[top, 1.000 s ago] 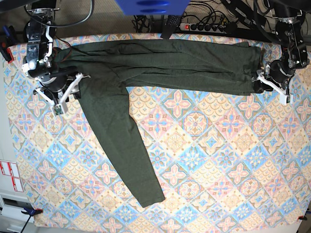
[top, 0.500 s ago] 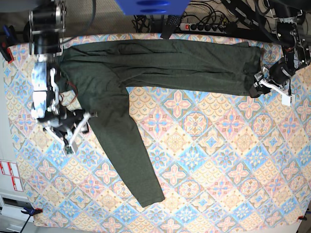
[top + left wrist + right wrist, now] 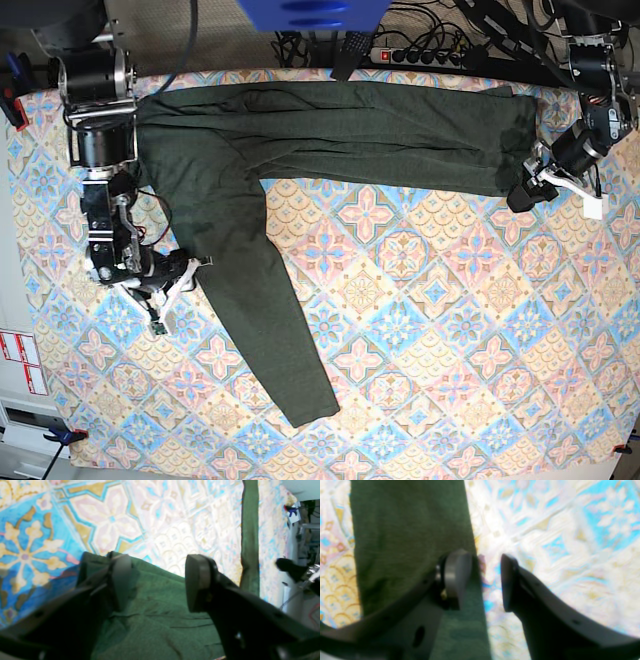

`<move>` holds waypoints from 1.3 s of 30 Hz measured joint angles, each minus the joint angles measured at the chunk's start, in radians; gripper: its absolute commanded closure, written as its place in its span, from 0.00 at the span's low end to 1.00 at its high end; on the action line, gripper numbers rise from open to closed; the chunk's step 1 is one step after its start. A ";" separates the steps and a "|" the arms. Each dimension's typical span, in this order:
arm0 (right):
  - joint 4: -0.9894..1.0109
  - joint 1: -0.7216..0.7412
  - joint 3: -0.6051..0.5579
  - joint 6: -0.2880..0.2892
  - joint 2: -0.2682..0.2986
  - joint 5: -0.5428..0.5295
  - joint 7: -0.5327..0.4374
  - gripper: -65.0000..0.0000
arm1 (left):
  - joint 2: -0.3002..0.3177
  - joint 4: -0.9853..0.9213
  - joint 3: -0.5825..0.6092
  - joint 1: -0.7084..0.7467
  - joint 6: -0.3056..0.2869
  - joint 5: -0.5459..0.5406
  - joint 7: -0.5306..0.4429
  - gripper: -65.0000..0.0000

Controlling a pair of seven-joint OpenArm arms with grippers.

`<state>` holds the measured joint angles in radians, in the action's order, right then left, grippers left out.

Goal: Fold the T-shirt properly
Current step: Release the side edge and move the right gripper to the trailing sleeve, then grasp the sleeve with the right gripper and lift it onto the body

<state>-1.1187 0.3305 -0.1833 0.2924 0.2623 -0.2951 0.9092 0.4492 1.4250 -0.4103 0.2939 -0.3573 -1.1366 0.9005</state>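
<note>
Base view: the T-shirt (image 3: 300, 130) is spread along the far edge of the patterned surface (image 3: 450, 330), one long sleeve trailing toward the near side. The left claw (image 3: 157, 582) is seen parted over the shirt's end, nothing gripped. The right claw (image 3: 480, 580) is also parted and empty, one finger over the sleeve's edge. The knit is judged soft, light and limp; a pinch at the sleeve edge or cuff would be advised.

Probably lab: power strip (image 3: 425, 54), cables (image 3: 480, 30)
</note>
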 measured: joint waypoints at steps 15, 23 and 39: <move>0.172 0.030 -0.005 0.002 -0.043 -0.001 -0.129 0.63 | 0.000 0.000 0.000 0.000 0.001 -0.008 0.001 0.47; 0.213 0.029 -0.006 0.000 -0.036 -0.002 -0.140 0.63 | 0.000 0.000 0.000 0.000 0.001 -0.008 0.001 0.47; 0.316 0.043 -0.039 0.010 -0.029 -0.023 -0.246 0.64 | 0.000 0.000 0.000 0.000 0.000 -0.008 0.036 0.47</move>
<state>-0.8028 0.3737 -0.2222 0.3023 0.2333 -0.3180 0.6628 0.4492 1.4250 -0.4103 0.2939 -0.3569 -1.1450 0.9363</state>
